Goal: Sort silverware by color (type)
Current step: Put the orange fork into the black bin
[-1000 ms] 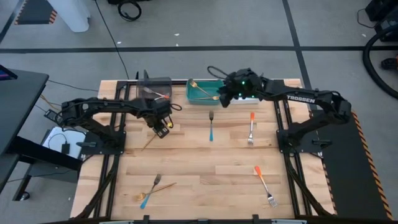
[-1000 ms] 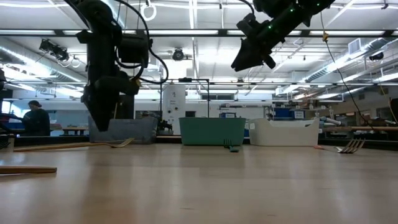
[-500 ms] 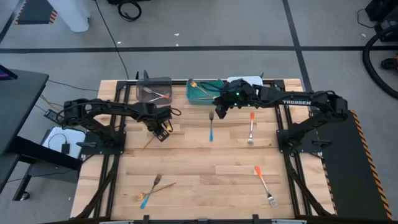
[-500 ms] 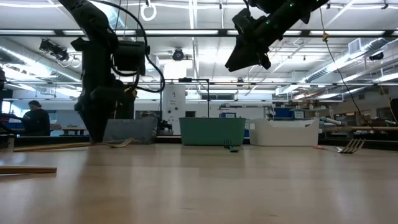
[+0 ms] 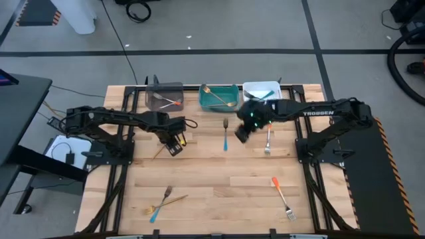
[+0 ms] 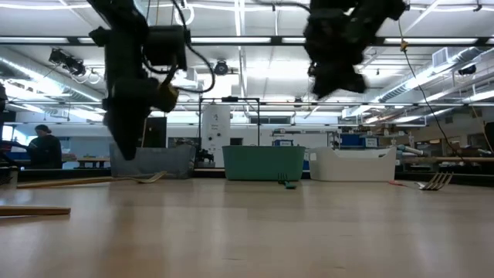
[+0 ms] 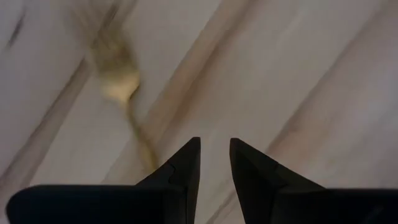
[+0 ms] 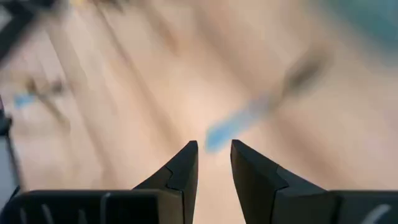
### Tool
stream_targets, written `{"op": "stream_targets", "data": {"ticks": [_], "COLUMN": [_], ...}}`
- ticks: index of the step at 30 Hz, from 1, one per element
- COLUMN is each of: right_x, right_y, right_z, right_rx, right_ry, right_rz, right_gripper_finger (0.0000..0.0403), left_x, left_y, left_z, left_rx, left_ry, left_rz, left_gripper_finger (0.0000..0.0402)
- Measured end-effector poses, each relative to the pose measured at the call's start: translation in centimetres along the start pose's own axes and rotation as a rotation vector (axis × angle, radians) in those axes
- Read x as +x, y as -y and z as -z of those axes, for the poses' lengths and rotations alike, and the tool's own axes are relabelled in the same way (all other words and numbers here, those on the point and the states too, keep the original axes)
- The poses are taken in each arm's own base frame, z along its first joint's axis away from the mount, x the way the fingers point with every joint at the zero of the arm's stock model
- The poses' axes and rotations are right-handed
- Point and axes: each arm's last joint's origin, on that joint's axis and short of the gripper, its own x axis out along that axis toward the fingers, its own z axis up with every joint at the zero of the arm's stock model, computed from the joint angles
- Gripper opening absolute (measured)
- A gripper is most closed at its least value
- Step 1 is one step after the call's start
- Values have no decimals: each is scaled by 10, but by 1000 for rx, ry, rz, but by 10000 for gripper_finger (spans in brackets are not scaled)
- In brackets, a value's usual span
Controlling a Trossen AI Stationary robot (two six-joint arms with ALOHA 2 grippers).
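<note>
The silverware lies scattered on the wooden table (image 5: 212, 176). A gold fork (image 5: 159, 151) lies flat just left of my left gripper (image 5: 175, 145), which is open and points down above the wood; the fork also shows beside the fingers in the left wrist view (image 7: 121, 93). A blue-handled fork (image 5: 225, 135) lies flat at mid-table. My right gripper (image 5: 242, 133) hovers open just right of it, slanting down, and the blue handle (image 8: 239, 121) shows ahead of its fingers. An orange-handled fork (image 5: 267, 139) lies right of that gripper.
A grey bin (image 5: 165, 96), a teal bin (image 5: 219, 97) holding gold pieces and a white bin (image 5: 261, 89) stand in a row at the far edge. Another orange-handled fork (image 5: 282, 197) lies near right. A blue and a gold piece (image 5: 163, 201) lie crossed near left.
My right gripper has swung from over the teal bin toward the near edge and down, tipping further downward, and now hangs beside the blue-handled fork. My left gripper has shifted a little toward the near edge beside the gold fork. Both stay open. No silverware has moved.
</note>
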Motion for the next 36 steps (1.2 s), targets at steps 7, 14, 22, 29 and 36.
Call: {"op": "stream_targets", "data": {"ticks": [7,14,22,29,36], "right_x": [-6,-20,-27,-13,3], "right_y": [-35,-76,-73,-62,-38], "right_z": [84,167,231,265,281], "right_rx": [280,487,574,562,552], "right_ry": [-424,-534,-535,-535,-522], "right_rz": [227,326,445,353,354], "right_gripper_finger": [103,103,103,103,103], "left_x": [-7,-8,-10,-11,-11], "left_y": [22,25,29,30,30], "left_z": [-8,-13,-21,-22,-22], "left_rx": [120,105,100,27,22], "left_ry": [150,212,291,309,308], "left_rz": [-48,-22,17,38,41], "left_gripper_finger": [96,96,96,96,96]}}
